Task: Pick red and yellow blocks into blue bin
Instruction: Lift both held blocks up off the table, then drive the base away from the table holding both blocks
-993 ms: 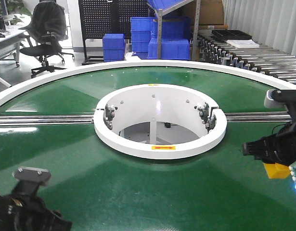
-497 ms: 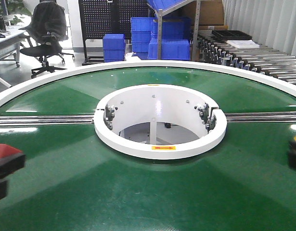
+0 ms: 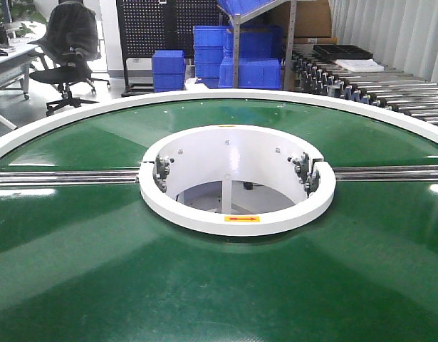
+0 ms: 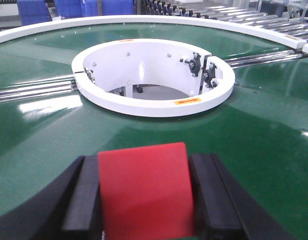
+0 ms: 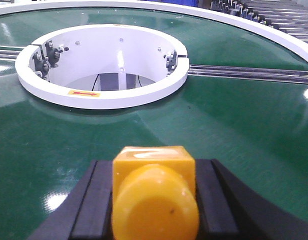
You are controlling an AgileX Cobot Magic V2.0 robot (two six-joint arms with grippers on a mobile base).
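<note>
In the left wrist view my left gripper (image 4: 146,200) is shut on the plain red block (image 4: 145,192), which fills the gap between the two black fingers (image 4: 83,195), held above the green belt. In the right wrist view my right gripper (image 5: 154,205) is shut on the yellow block (image 5: 154,197), its round stud facing the camera, above the green belt. Neither gripper nor block shows in the front view. The task's blue bin is not in view near the belt; only stacked blue crates (image 3: 251,53) stand far behind.
A round green conveyor belt (image 3: 204,285) with a white outer rim surrounds a white central ring (image 3: 236,214) with an open well. Metal rails (image 3: 62,177) run left and right from the ring. Roller conveyors (image 3: 375,89) at the back right, an office chair (image 3: 65,50) at the back left.
Both arms have left the front view: a second ago they were at the lower left and right edges, then at the frame's edges with the red and yellow blocks, now gone.
</note>
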